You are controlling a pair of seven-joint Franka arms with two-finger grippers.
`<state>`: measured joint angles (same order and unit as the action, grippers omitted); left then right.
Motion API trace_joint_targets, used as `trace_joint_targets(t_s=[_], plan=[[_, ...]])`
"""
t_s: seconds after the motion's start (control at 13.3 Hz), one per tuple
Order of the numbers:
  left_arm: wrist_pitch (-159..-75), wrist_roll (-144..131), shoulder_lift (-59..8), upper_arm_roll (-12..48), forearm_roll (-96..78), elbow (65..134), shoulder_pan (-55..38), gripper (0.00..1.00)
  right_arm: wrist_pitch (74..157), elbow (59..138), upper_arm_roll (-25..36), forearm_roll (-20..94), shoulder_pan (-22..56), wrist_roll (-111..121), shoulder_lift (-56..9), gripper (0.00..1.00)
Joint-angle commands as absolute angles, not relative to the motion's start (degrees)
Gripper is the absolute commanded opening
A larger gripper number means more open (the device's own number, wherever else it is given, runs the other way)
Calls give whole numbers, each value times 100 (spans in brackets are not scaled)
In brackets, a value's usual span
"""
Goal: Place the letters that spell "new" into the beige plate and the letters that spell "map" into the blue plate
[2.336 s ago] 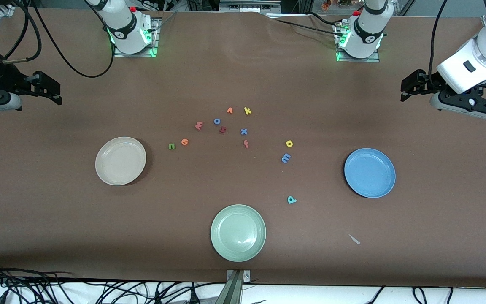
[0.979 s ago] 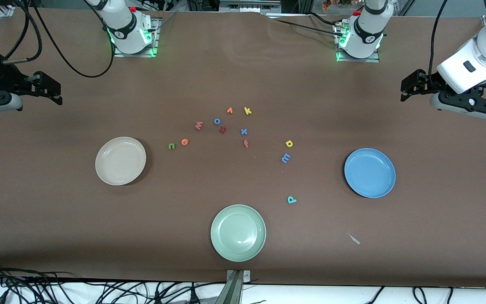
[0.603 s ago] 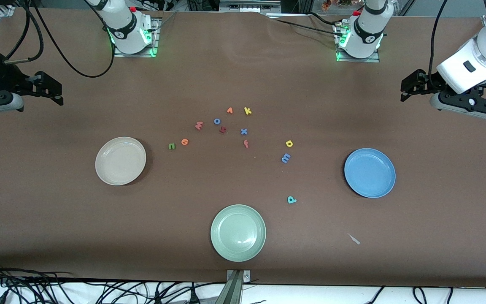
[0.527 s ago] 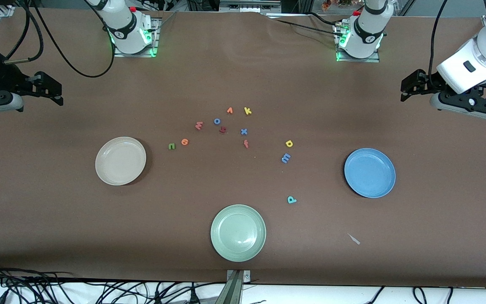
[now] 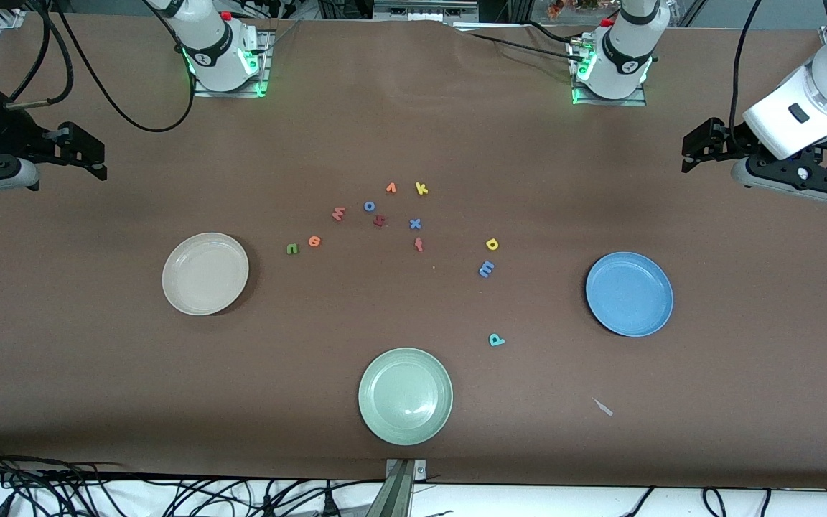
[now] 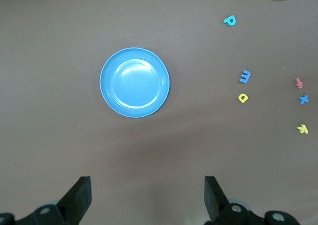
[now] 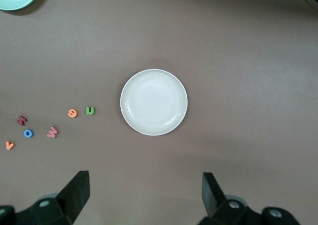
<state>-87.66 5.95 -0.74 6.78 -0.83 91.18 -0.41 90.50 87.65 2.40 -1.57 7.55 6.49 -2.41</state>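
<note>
The beige plate [image 5: 205,273] [image 7: 154,102] lies toward the right arm's end of the table, the blue plate [image 5: 629,294] [image 6: 134,82] toward the left arm's end. Beside the beige plate lie the green n [image 5: 292,248], orange e [image 5: 314,241] and salmon w [image 5: 338,213]. The yellow a [image 5: 492,244], blue m [image 5: 486,269] and teal p [image 5: 496,339] lie nearer the blue plate. My right gripper [image 5: 87,154] [image 7: 145,197] hangs open and empty at its table end. My left gripper [image 5: 701,147] [image 6: 148,200] hangs likewise at the other end.
A pale green plate [image 5: 405,396] sits near the table's front edge. Other letters cluster mid-table: blue o [image 5: 369,206], dark red letter [image 5: 379,221], orange v [image 5: 390,188], yellow k [image 5: 421,189], blue x [image 5: 415,224], red f [image 5: 418,245]. A small pale scrap [image 5: 603,407] lies nearer the camera than the blue plate.
</note>
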Motion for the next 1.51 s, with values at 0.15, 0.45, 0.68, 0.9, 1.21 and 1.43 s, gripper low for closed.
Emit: trace_joint_targets(t_s=[0.15, 0.45, 0.68, 0.9, 1.21, 1.43], plan=[[-8745, 642, -105, 686, -35, 9044, -53, 100, 9035, 8684, 246, -70, 703, 677, -264, 100], [-8745, 633, -105, 686, -35, 9044, -53, 100, 9035, 8684, 211, -70, 756, 598, -264, 100], [-8745, 633, -105, 694, -35, 9044, -70, 100, 9035, 8684, 220, -88, 765, 606, -264, 100], [-8745, 624, -175, 851, -9, 9035, -149, 100, 9044, 8684, 229, -79, 747, 633, -272, 100], [-8780, 642, -798, 1089, -26, 8745, -271, 100, 9044, 8684, 229, -79, 730, 624, -272, 100], [-9245, 729, -1606, 1107, -17, 8254, -403, 100, 9044, 8684, 229, -79, 730, 615, -272, 100]])
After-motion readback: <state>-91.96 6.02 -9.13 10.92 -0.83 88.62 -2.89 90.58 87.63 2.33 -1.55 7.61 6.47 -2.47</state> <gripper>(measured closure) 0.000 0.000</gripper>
